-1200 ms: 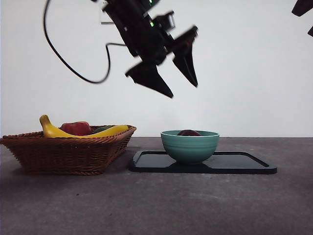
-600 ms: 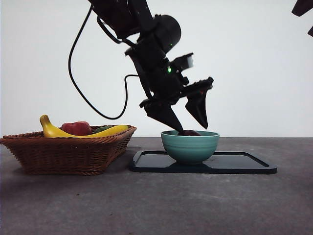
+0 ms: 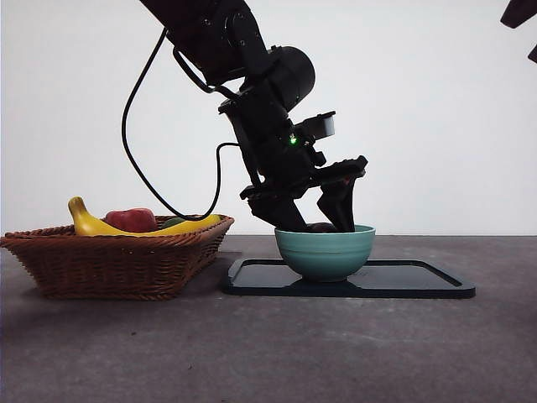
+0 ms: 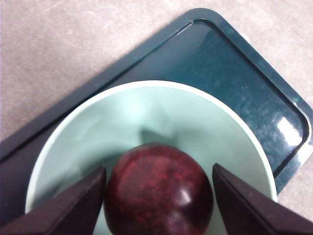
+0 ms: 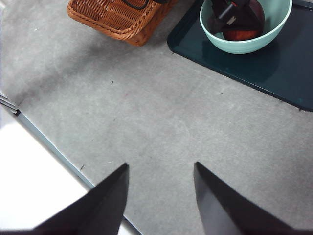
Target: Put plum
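Inside bowl [image 4: 146, 117], plum [image 4: 159, 191], left gripper [image 4: 159, 196] astride

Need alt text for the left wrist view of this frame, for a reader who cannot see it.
The left gripper has its two black jaws open on either side of a dark maroon plum lying in a pale green bowl. The bowl stands on a dark teal tray, which rests on a grey table.

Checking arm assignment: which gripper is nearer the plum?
Left. The left gripper is down in the bowl, open jaws flanking the plum. The right gripper hangs over bare table, well away from it.
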You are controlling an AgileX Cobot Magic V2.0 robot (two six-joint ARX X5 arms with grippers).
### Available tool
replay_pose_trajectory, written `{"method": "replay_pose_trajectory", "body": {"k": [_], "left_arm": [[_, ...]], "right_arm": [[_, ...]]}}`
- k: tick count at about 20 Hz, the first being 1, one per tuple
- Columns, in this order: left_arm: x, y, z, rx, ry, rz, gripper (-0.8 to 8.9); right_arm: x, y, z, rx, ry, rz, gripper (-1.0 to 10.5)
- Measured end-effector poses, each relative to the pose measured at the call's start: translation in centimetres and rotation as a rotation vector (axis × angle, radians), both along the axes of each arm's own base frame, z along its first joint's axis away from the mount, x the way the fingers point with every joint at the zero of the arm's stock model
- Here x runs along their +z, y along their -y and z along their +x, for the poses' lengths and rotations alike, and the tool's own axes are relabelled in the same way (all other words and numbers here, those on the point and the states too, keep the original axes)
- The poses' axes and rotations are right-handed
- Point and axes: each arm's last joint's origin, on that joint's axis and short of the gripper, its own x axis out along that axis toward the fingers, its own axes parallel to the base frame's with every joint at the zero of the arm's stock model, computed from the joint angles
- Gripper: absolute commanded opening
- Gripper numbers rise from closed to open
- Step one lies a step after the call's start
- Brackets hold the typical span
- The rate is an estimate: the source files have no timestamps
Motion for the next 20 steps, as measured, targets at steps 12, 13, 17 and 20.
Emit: {"method": "replay_pose_trajectory", "body": {"k": [12,13,17,20], "left_arm": [[0.6,-0.1,-0.3,-0.018,-0.009,0.025,2.12],[1.5,-0.3,-0.5,-0.017,0.005,0.015,2.12],[8.8,-2.1,-1.9,-0.003,0.135,-0.086,2.12],[13.9,-4.7,-3.8,0.018,0.19,-0.125,2.12]], "right_arm": [[0.0,0.0,0.0,0.0,0.0,0.0,2.1],[0.0,0.0,0.0,0.0,0.0,0.0,2.1],[0.0,0.0,0.0,0.0,0.002,0.001,2.1],[0.0,0.0,0.0,0.0,0.003,0.001,2.1]]}}
